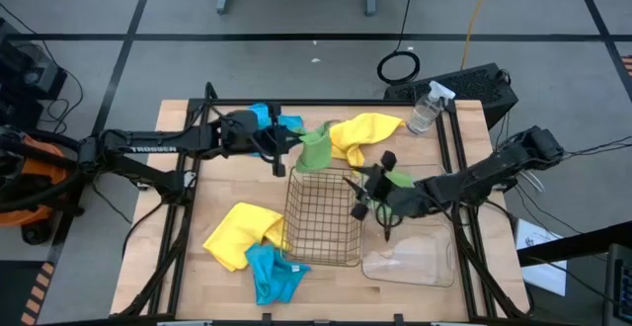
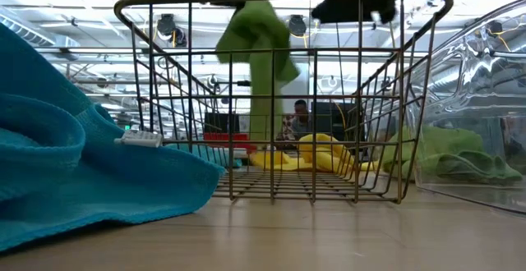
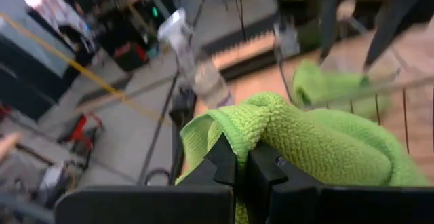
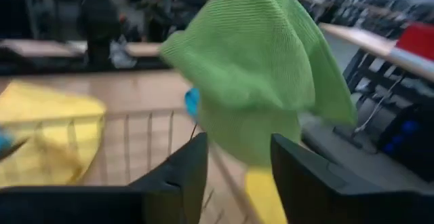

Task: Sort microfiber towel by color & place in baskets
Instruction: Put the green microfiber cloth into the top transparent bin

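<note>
High view: green towel [image 1: 317, 149] pinched in left gripper [image 1: 286, 158].

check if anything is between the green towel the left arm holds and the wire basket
Nothing visible blocks it. The left gripper holds the green towel just past the wire basket's far rim, and the basket's open top looks clear. The right gripper hangs open beside it.
</note>
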Robot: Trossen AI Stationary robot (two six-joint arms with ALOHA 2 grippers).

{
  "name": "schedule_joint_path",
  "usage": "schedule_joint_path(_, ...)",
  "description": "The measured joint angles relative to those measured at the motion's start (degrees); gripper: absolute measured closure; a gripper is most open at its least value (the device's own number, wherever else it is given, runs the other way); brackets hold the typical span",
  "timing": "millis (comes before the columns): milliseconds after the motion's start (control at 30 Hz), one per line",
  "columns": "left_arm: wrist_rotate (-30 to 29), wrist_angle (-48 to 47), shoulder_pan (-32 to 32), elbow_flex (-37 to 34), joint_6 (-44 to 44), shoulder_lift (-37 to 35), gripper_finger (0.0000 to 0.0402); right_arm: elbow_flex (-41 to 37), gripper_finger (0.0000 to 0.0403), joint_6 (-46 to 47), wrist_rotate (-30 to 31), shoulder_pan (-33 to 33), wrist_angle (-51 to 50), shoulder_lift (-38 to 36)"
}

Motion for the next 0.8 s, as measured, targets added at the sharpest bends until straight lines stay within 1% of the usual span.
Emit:
schedule_joint_path(67, 0.0, 2.8, -0.8, 0.0, 1.1, 0.0, 0.0393, 0.0, 0.0229, -4.6, -2.2, -2.7, 7.7, 2.1)
schedule_joint_path(133, 0.0, 5.1, -1.6, 0.0, 1.3, 0.0, 0.0393, 0.0, 0.0216, -8.6, -6.0, -5.1, 12.5, 3.7)
schedule_joint_path(200, 0.8, 6.5, -2.5, 0.0, 1.1, 0.0, 0.0393, 0.0, 0.0207, -10.5, -8.6, -7.4, 14.8, 5.3)
schedule_joint_path(300, 4.1, 7.5, -4.2, 0.1, 1.1, 0.0, 0.0393, 0.0, 0.0196, -10.7, -9.8, -10.9, 16.5, 7.2)
schedule_joint_path(333, 4.6, 8.0, -4.8, 0.0, 1.1, 0.0, 0.0393, 0.0, 0.0193, -10.7, -11.5, -12.2, 17.2, 7.8)
schedule_joint_path(467, 4.7, 13.3, -7.0, 0.1, 1.0, 1.4, 0.0393, 0.0, 0.0188, -12.3, -25.4, -16.8, 19.7, 10.5)
schedule_joint_path(500, 4.6, 15.1, -7.5, 0.1, 0.9, 1.9, 0.0393, 0.0, 0.019, -12.5, -27.6, -17.7, 20.6, 11.1)
schedule_joint_path(567, 4.6, 16.9, -8.3, 0.1, 0.9, 2.5, 0.0393, 0.0, 0.0205, -12.4, -28.3, -18.7, 21.0, 11.7)
schedule_joint_path(633, 4.6, 16.6, -9.0, 0.1, 0.9, 3.1, 0.0393, 0.0, 0.0234, -12.4, -28.1, -19.5, 21.2, 11.8)
schedule_joint_path(733, 2.7, 15.6, -9.7, 0.1, 1.0, 3.2, 0.0393, 0.0, 0.03, -13.2, -28.0, -19.8, 21.0, 11.8)
schedule_joint_path(800, -0.9, 14.0, -9.7, 0.1, 0.9, 3.2, 0.0393, 0.0, 0.0354, -14.9, -27.6, -19.8, 20.2, 11.6)
